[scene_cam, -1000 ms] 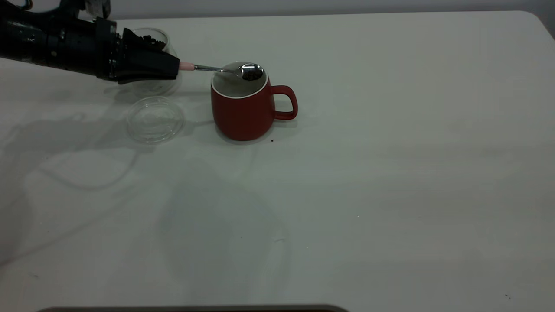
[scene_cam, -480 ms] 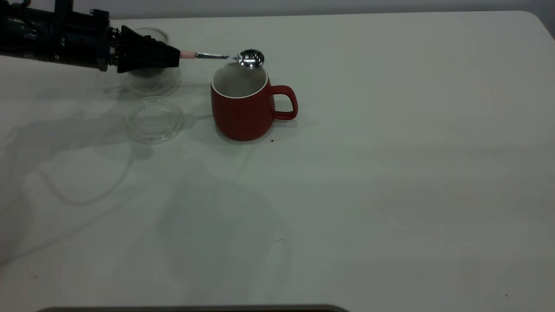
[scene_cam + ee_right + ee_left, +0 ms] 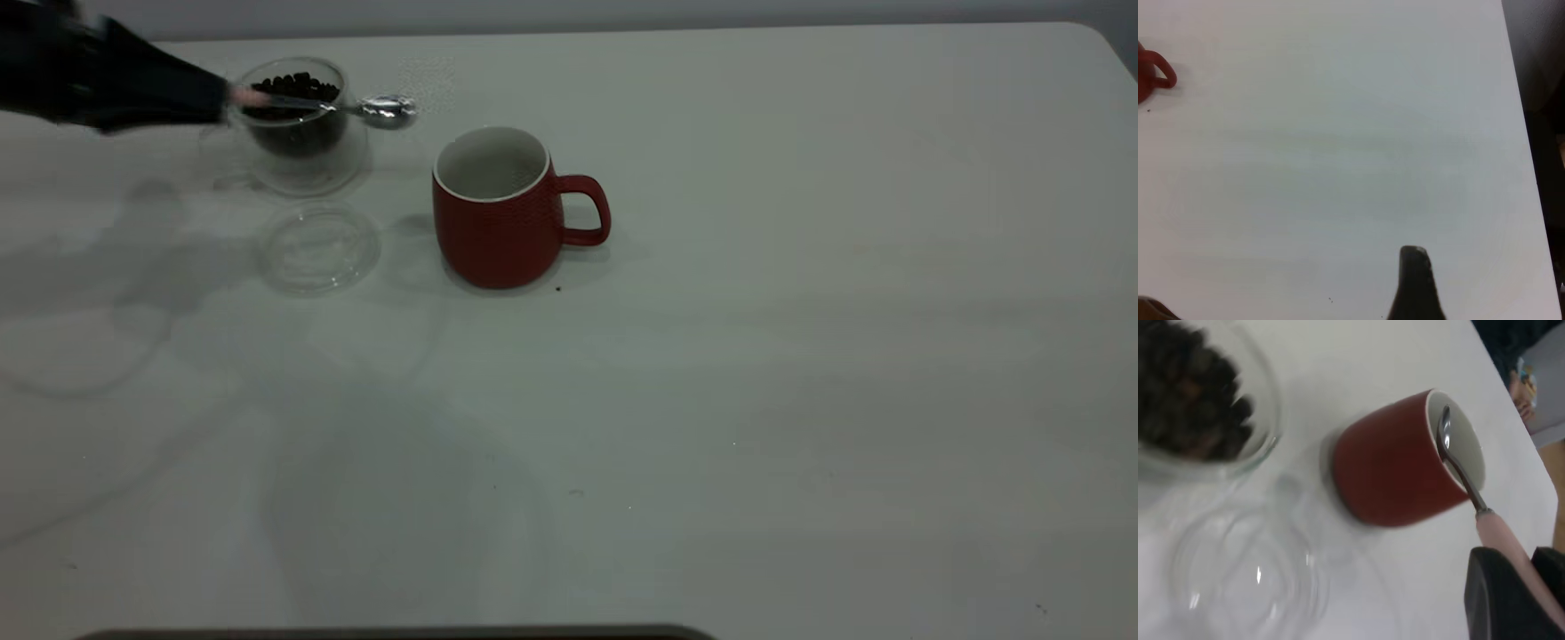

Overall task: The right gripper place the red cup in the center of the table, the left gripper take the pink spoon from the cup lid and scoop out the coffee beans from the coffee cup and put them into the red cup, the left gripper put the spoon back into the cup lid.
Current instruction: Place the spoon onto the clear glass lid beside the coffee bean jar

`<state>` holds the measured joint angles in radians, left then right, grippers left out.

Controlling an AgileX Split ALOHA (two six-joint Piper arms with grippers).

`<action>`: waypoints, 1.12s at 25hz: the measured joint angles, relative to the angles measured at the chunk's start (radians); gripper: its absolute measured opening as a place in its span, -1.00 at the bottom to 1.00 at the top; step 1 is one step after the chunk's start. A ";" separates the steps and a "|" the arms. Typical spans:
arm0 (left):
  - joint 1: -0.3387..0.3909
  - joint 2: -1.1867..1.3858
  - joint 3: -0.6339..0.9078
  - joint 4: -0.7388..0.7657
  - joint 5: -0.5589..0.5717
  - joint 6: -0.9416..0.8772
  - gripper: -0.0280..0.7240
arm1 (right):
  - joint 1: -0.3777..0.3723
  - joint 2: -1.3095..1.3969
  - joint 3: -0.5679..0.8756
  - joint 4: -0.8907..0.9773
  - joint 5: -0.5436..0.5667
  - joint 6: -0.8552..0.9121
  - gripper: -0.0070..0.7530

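Note:
The red cup (image 3: 498, 213) stands upright near the table (image 3: 800, 356) centre, handle to the right; it also shows in the left wrist view (image 3: 1391, 470). My left gripper (image 3: 178, 93) is at the far left, shut on the pink spoon (image 3: 387, 109) by its pink handle (image 3: 1501, 543). The spoon's shiny bowl hangs just right of the coffee cup (image 3: 298, 133), level with its rim, and looks bare. Coffee beans (image 3: 298, 87) fill that glass cup. The cup lid (image 3: 317, 247) lies flat in front of it with nothing on it.
My right gripper (image 3: 1415, 287) is outside the exterior view, above bare table near the right edge (image 3: 1525, 167). The red cup's handle (image 3: 1161, 73) shows far off in that view. A dark speck (image 3: 557, 288) lies by the red cup.
The spoon held beans over the red cup, then rose bare above its rim. The left gripper has now drawn it back left to the coffee cup.

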<state>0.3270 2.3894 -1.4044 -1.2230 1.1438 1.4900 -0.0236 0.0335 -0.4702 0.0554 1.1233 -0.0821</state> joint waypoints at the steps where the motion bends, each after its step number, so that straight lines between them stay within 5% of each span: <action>1: 0.020 -0.011 0.000 0.021 0.002 -0.040 -0.61 | 0.000 0.000 0.000 0.000 0.000 0.000 0.57; 11: 0.155 0.003 0.053 0.100 0.006 -0.172 -0.61 | 0.000 0.000 0.000 0.000 0.000 0.000 0.57; 28: 0.159 0.152 0.053 -0.005 -0.015 -0.106 -0.61 | 0.000 0.000 0.000 0.000 0.000 0.000 0.57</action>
<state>0.4858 2.5411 -1.3511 -1.2281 1.1290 1.3844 -0.0236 0.0335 -0.4702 0.0554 1.1233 -0.0821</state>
